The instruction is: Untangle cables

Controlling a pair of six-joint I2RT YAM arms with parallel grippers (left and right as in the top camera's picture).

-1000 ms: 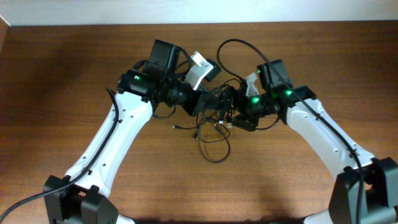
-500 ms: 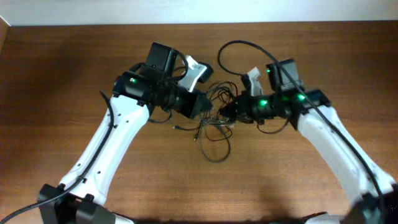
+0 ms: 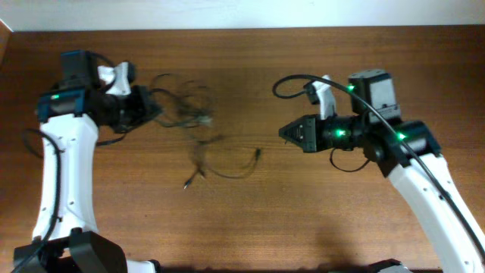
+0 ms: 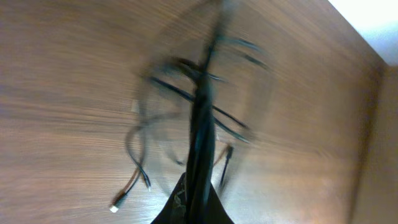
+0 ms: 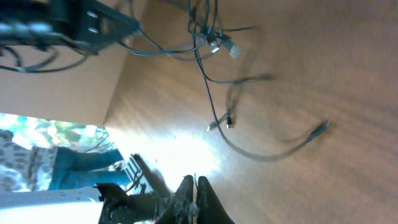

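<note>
The cables [image 3: 182,106] are thin black cords, bunched in a loose tangle at the left. A loop [image 3: 227,173] trails from it toward the middle of the table, with small plug ends [image 3: 260,154] lying free. My left gripper [image 3: 155,110] is shut on the bunch. In the left wrist view a dark strand [image 4: 202,112] runs straight out of my left gripper [image 4: 194,205], blurred. My right gripper [image 3: 283,133] points left, apart from the cords, with its jaws shut. In the right wrist view my right gripper [image 5: 196,186] has no cord reaching it. The loop [image 5: 261,155] lies ahead of it.
The brown wooden table [image 3: 250,227] ends at a pale wall along the back edge [image 3: 242,29]. A thick black arm cable [image 3: 292,80] arcs above my right wrist. My left arm [image 5: 62,25] shows at the top left of the right wrist view.
Both arms have pulled apart from the centre. The left gripper has swung far left, dragging the tangle with it. The right gripper has drawn back right and shut, and the cords now lie spread out.
</note>
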